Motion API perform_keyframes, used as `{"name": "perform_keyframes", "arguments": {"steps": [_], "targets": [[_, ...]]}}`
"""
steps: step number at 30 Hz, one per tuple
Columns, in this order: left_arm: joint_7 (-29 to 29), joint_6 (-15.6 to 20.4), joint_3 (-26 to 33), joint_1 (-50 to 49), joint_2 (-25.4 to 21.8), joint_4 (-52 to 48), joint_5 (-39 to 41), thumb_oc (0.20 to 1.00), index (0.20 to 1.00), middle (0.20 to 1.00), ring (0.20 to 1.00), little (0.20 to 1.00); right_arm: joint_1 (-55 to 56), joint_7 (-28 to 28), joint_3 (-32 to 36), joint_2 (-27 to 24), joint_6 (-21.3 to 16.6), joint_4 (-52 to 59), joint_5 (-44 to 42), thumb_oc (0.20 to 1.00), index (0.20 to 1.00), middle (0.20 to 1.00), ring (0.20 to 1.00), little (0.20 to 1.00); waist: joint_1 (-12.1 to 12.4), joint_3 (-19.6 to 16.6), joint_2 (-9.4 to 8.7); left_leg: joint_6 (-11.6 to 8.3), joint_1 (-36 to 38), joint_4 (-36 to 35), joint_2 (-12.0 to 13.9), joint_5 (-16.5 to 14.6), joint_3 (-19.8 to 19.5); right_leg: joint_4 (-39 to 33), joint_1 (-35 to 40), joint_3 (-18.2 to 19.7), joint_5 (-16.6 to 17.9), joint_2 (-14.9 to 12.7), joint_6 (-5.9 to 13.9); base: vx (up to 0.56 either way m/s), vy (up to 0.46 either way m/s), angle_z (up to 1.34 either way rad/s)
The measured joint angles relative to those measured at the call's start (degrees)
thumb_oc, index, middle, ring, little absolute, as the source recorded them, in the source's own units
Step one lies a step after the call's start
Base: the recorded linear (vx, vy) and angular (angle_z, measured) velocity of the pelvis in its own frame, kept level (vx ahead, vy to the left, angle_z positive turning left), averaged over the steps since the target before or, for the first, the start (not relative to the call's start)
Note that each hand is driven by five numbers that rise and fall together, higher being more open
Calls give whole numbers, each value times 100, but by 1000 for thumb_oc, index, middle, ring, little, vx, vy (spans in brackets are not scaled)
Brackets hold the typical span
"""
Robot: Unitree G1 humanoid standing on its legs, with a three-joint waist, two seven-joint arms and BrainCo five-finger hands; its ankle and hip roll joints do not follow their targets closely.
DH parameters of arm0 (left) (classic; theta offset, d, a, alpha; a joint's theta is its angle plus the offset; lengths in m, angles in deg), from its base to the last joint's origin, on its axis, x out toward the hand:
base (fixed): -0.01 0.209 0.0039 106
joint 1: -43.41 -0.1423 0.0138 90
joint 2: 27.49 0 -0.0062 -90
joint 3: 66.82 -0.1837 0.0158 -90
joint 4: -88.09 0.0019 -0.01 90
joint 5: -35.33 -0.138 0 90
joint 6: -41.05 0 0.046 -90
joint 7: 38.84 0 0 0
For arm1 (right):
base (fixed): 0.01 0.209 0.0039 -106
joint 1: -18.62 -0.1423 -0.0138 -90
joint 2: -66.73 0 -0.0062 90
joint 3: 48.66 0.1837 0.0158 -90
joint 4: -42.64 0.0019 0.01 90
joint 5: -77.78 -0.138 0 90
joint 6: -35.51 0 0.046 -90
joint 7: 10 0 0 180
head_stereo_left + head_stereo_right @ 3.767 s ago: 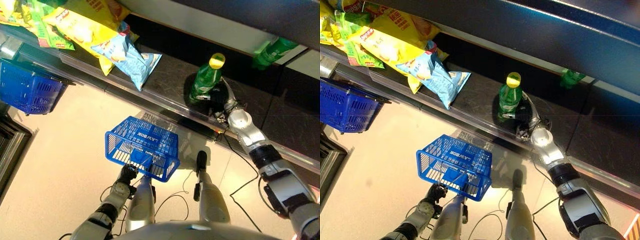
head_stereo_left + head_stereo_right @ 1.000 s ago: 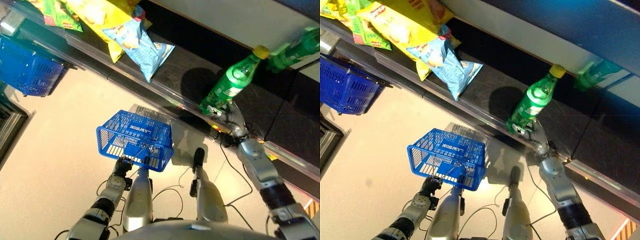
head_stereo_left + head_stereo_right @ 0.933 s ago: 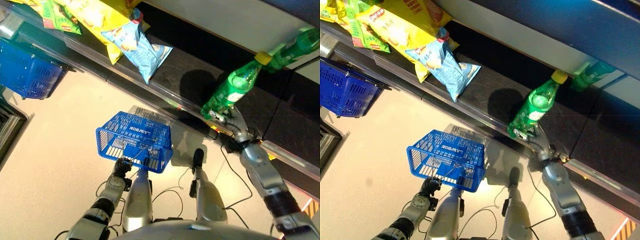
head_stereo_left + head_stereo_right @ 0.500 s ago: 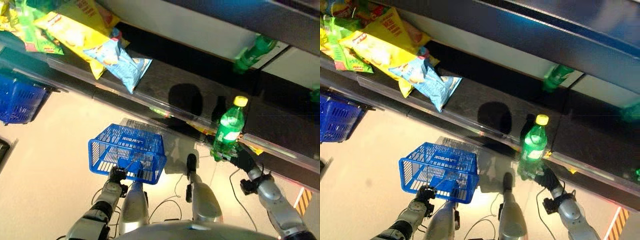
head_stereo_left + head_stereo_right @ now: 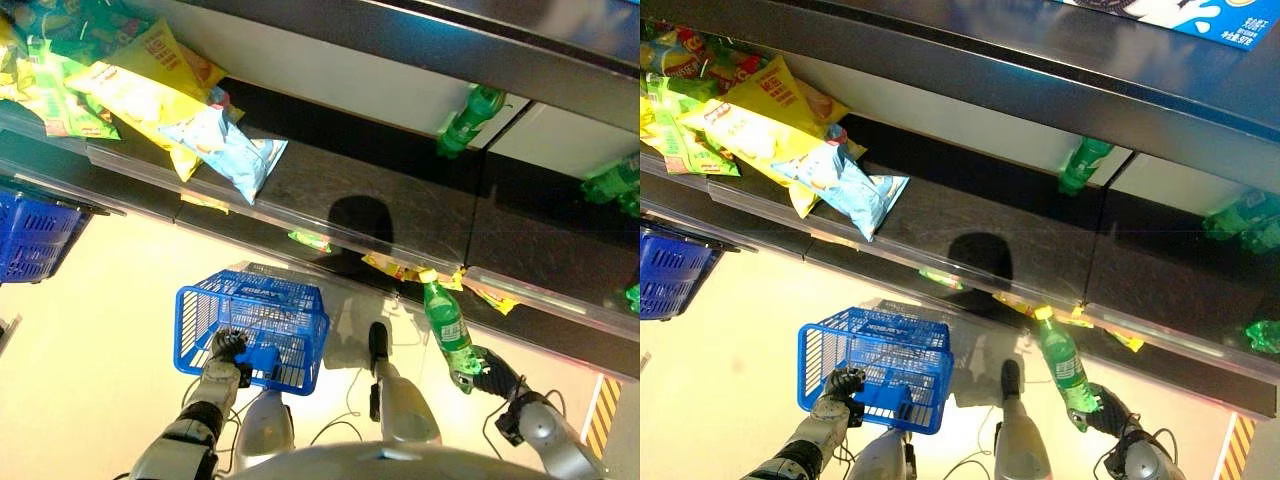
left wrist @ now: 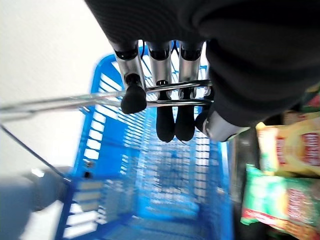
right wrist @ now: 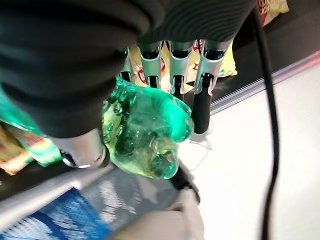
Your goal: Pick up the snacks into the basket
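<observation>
1 green bottle [image 5: 445, 322] lowered off shelf in right robot hand [image 5: 487, 372], 1 basket [image 5: 250, 335] held

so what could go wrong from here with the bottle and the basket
The right hand grips the green bottle only at its base, with the bottle tilted and its cap near the shelf edge; it could lever loose or clip the edge. The blue basket hangs from its wire handle in the left hand, well off to the side, so a swinging basket could mean a missed drop.
</observation>
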Motion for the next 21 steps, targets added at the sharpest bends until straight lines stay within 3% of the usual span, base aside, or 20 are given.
{"name": "perform_keyframes", "arguments": {"steps": [14, 21], "targets": [[-55, 6, -1043, 585, 199, -742, 389, 200, 200, 200, 200, 200, -2118, 501, -1458, 601, 284, -1533, 647, 200, 200, 200, 200, 200, 23, 58, 64, 0, -219, 14, -1, 58, -41, 0, -176, -61, 54, -3, -44, -3, -5, 1], [6, 10, -1448, 1235, 350, -769, 613, 200, 200, 200, 200, 200, -2961, 601, -2249, 811, 320, -1615, 661, 200, 200, 200, 200, 200, 38, 349, 148, -1, -337, 44, 8, 60, -57, 1, -265, -83, 59, 6, -50, 0, 0, 0]]}}
